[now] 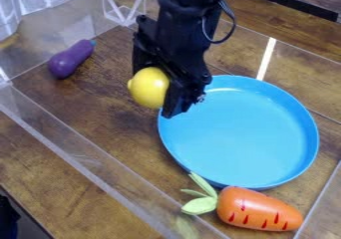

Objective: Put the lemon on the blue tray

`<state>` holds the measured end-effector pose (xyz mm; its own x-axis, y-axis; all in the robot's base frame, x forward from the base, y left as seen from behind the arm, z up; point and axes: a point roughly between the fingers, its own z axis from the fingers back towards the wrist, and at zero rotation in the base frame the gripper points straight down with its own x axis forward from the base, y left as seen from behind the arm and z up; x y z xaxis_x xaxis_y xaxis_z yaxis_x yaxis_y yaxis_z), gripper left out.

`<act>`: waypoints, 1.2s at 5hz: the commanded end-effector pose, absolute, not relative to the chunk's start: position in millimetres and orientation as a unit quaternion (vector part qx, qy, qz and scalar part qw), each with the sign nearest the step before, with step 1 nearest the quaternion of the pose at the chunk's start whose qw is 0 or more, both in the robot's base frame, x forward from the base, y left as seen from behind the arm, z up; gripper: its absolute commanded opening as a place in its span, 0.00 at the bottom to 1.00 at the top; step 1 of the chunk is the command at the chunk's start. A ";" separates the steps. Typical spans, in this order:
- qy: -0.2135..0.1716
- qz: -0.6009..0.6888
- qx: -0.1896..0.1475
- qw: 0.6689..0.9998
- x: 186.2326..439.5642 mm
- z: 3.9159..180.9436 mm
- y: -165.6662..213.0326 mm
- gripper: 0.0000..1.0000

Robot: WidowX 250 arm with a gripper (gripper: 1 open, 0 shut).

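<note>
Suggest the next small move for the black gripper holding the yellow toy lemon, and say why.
Probably a short carry to the right, over the round blue plastic tray. The black gripper is shut on the yellow toy lemon, which hangs just outside the tray's left rim, above the wooden table. Releasing here would likely miss the tray.

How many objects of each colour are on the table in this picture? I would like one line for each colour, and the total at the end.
Yellow: 1, the lemon, held in the tool
Blue: 1, the blue tray
Purple: 1, the eggplant
Orange: 1, the carrot, with green leaves
Total: 4
</note>
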<state>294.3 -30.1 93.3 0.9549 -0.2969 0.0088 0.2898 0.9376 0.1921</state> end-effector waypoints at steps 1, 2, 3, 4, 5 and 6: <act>-0.058 -0.148 0.095 0.983 297.1 112.0 -36.2 0.00; -0.062 -0.147 0.095 0.983 298.0 111.5 -38.0 0.00; -0.067 -0.160 0.093 0.980 304.3 114.4 -50.8 0.00; -0.073 -0.176 0.090 0.978 316.4 117.2 -69.9 0.00; -0.074 -0.191 0.089 0.975 330.0 109.5 -91.4 0.00; -0.072 -0.205 0.088 0.972 335.3 98.9 -110.8 0.00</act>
